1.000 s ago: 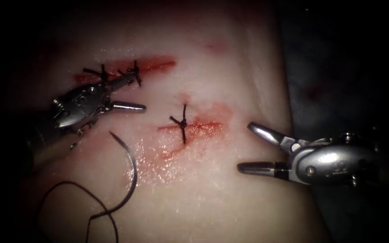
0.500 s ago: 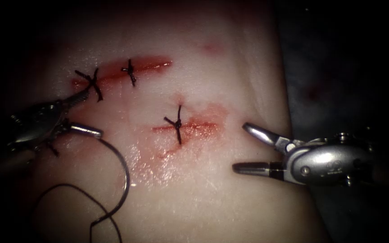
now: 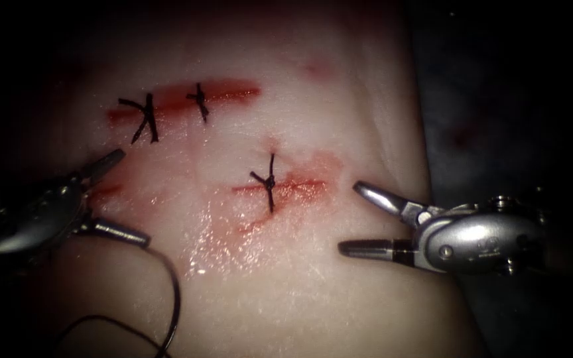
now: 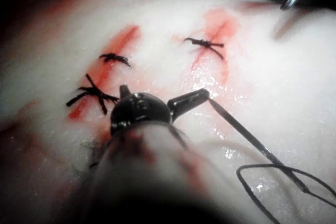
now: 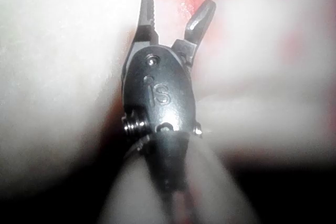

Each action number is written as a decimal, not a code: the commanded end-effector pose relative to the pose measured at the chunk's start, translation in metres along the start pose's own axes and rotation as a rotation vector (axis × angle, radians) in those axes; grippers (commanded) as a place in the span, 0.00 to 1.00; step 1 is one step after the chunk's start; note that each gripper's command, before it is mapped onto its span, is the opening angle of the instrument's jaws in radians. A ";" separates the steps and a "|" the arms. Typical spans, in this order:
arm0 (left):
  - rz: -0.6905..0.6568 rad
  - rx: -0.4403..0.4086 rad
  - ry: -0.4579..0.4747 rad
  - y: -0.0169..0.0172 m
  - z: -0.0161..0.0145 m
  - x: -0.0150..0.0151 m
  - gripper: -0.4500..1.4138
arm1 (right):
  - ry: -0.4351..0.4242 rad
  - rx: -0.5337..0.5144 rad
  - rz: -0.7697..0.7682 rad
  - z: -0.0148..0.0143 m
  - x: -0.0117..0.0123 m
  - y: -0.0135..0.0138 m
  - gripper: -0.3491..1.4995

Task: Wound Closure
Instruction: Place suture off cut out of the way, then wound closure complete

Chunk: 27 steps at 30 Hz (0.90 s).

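Both my steel tools gape wide, empty: left tool (image 3: 122,197) beside the thin curved needle (image 3: 175,298) lying loose on glistening tissue (image 3: 300,285), black thread (image 4: 273,182) trailing; right tool (image 3: 356,219) right of the cut (image 3: 280,189).

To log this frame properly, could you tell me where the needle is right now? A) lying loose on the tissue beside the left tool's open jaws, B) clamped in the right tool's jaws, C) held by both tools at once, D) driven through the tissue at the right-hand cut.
A: the needle lies on the tissue by the open left tool; the right tool is open, holding nothing.
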State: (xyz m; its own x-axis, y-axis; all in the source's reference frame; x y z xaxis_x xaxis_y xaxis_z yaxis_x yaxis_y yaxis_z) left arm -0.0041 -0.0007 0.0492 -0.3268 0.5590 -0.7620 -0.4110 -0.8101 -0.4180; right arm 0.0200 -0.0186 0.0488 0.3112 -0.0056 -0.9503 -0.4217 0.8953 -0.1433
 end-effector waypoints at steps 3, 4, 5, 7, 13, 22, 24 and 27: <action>0.073 -0.009 0.088 0.0014 0.0013 0.0022 0.66 | 0.002 0.012 0.038 0.0013 0.0003 0.0001 0.96; 0.094 -0.009 0.095 0.0016 0.0015 0.0026 0.66 | 0.004 0.022 0.045 0.0014 0.0005 0.0002 0.96; 0.094 -0.009 0.095 0.0016 0.0015 0.0026 0.66 | 0.004 0.022 0.045 0.0014 0.0005 0.0002 0.96; 0.202 -0.008 0.102 0.0018 0.0022 0.0038 0.65 | -0.011 0.081 0.118 0.0017 0.0013 0.0003 0.96; 0.440 0.017 0.206 0.0011 0.0028 0.0054 0.56 | -0.036 0.107 0.179 0.0017 0.0036 0.0013 0.95; 0.476 -0.056 0.175 0.0012 0.0022 0.0047 0.59 | -0.054 0.160 0.202 0.0016 0.0050 0.0021 0.94; 0.467 -0.073 0.182 0.0012 0.0022 0.0046 0.59 | -0.061 0.169 0.201 0.0016 0.0049 0.0022 0.94; 0.405 -0.170 0.207 0.0009 0.0021 0.0039 0.59 | -0.092 0.207 0.197 0.0017 0.0045 0.0027 0.92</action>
State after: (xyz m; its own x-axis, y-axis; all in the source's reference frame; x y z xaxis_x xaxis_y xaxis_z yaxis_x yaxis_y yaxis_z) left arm -0.0069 0.0009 0.0469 -0.2259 0.1989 -0.9536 -0.1031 -0.9783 -0.1796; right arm 0.0209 -0.0154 0.0440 0.3283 0.2134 -0.9202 -0.2955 0.9485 0.1145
